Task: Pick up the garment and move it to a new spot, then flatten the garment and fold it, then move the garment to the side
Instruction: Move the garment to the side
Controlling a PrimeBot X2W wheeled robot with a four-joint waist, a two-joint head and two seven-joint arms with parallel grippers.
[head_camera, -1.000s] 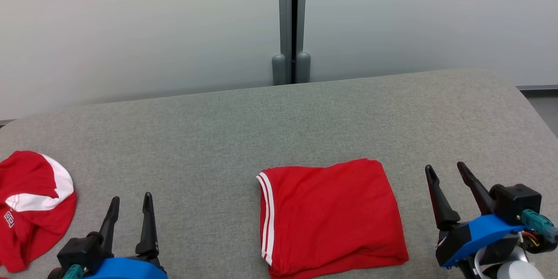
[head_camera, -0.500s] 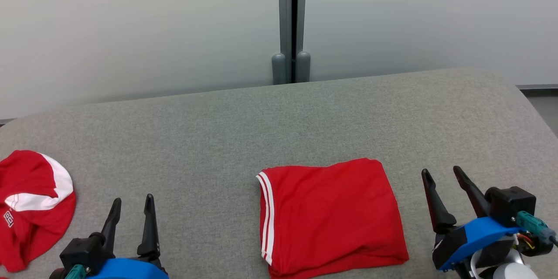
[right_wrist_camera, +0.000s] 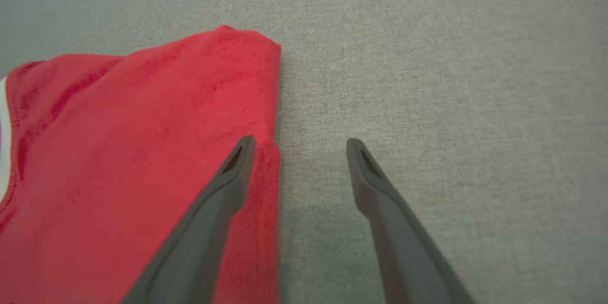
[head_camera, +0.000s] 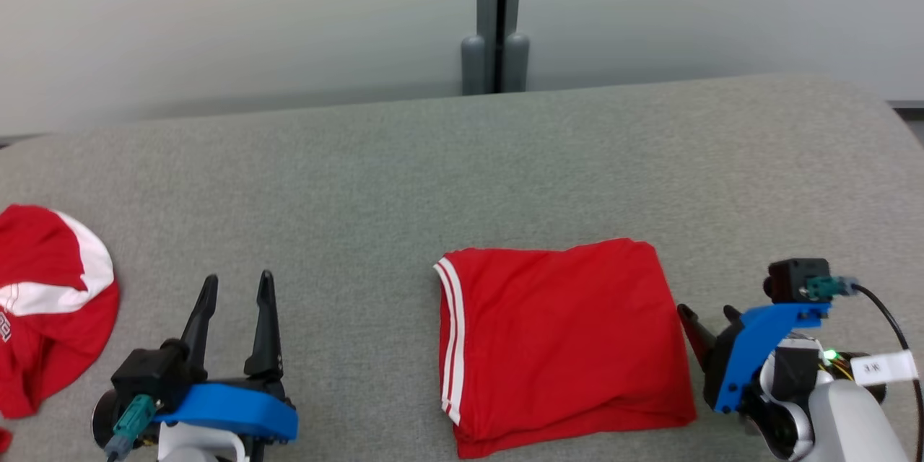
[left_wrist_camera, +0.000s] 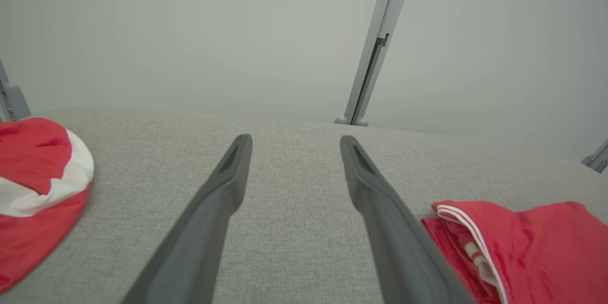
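Red garment [head_camera: 559, 343] lies just left of the right pincer [head_camera: 704, 310], its jaws apart

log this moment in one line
folded garment: flat, not yet moved aside | right tool: open, at garment's right edge | left tool: open, empty

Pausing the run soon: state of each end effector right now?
Left end effector: open, holding nothing.
Right end effector: open, holding nothing, poised at the folded red garment's right edge.
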